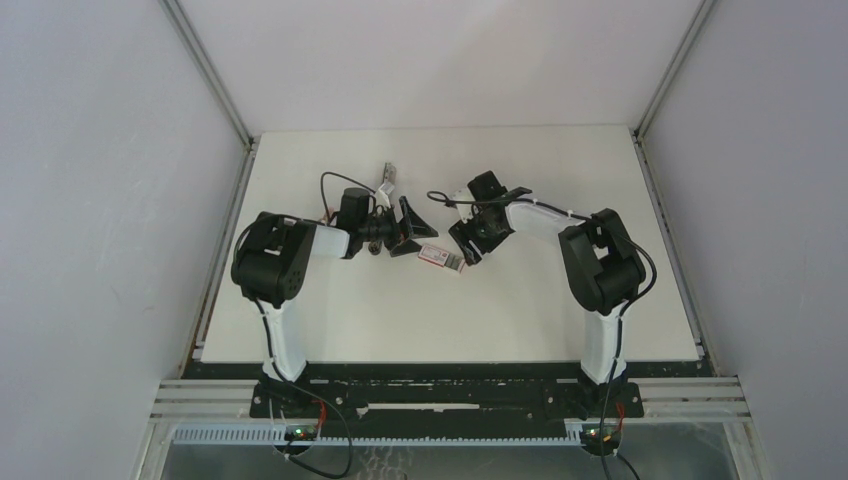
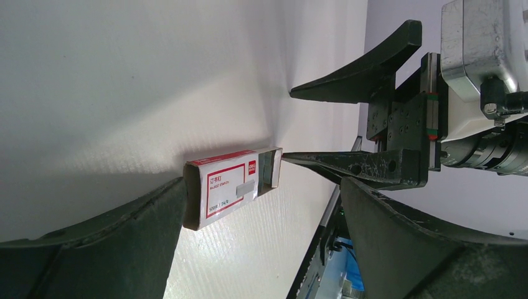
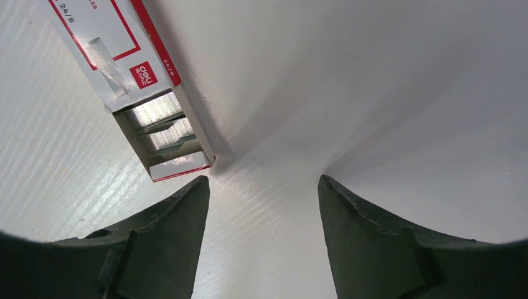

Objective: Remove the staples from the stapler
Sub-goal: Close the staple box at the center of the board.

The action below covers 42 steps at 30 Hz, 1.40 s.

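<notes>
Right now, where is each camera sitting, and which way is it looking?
Top: above and behind the arms, looking down at the table; left arm and right arm show.
Left wrist: on the left arm, looking low across the table at the box and right gripper; left fingers show.
Right wrist: on the right arm, looking down at the box's open end; right fingers show.
Shared: all three see the box.
</notes>
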Motion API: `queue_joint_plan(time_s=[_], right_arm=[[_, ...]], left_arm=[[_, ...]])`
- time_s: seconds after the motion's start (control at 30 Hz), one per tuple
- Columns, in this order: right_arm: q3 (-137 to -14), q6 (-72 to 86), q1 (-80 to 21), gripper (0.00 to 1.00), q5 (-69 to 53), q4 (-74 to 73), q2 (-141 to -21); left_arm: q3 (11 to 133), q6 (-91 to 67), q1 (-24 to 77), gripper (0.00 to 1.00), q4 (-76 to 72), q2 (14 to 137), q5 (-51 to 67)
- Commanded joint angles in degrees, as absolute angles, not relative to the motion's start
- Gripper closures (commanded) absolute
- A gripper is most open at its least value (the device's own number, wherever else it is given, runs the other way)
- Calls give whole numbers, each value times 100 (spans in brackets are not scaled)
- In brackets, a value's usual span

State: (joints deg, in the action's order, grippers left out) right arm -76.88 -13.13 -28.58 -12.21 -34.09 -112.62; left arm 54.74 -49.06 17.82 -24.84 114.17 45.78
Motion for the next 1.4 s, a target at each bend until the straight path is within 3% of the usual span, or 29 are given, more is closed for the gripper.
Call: queue_joint_plan(time_s=[0.0, 0.9, 1.37], right_arm=[[-7490, -1255, -2947, 35, -1382, -3718, -11383], [-8989, -611, -3251, 35, -1652, -3922, -12505], [-7924, -801, -2608, 35, -2894, -3508, -11397]], left_arm=[[5320, -4876, 1785, 1, -2296, 11582, 4438], [5140, -4708, 1818, 0, -2159, 11344, 4530], [5203, -4561, 1590, 0, -2072, 11113, 4590]])
